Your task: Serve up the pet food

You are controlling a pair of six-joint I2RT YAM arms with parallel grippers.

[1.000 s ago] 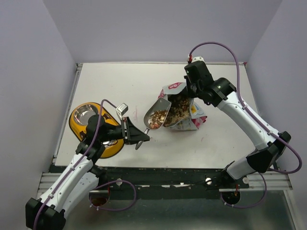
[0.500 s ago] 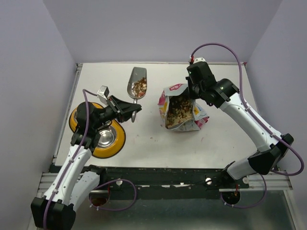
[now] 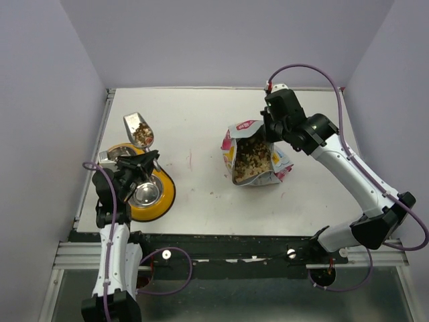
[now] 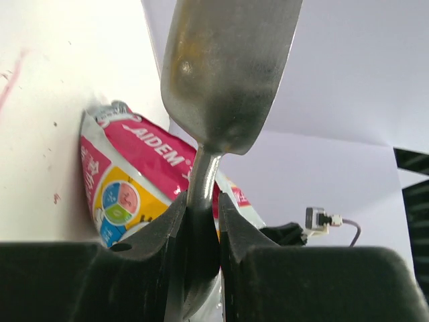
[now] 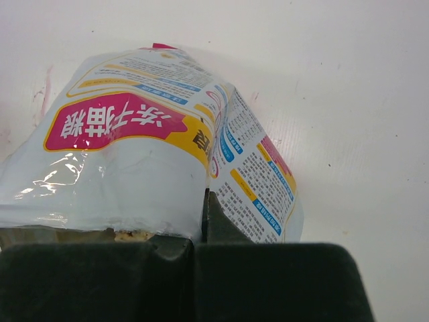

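My left gripper [image 3: 142, 158] is shut on the handle of a silver metal scoop [image 3: 139, 129], held above the far edge of the yellow double-bowl feeder [image 3: 167, 195]. Brown and reddish kibble [image 3: 141, 135] fills the scoop. In the left wrist view the scoop [image 4: 228, 74] shows from below, its handle pinched between my fingers [image 4: 201, 225]. My right gripper [image 3: 268, 131] is shut on the rim of the open pet food bag [image 3: 253, 161], full of kibble. In the right wrist view the gripper [image 5: 204, 211] pinches the bag [image 5: 134, 154] edge.
The feeder's near steel bowl [image 3: 146, 193] looks empty; the other bowl is hidden under my left arm. A few loose kibble pieces [image 3: 213, 195] lie on the white table near the bag. Purple walls close in the sides and back.
My left gripper has carried the loaded scoop from the bag leftward, to above the feeder's far edge. The right gripper has stayed on the bag rim.
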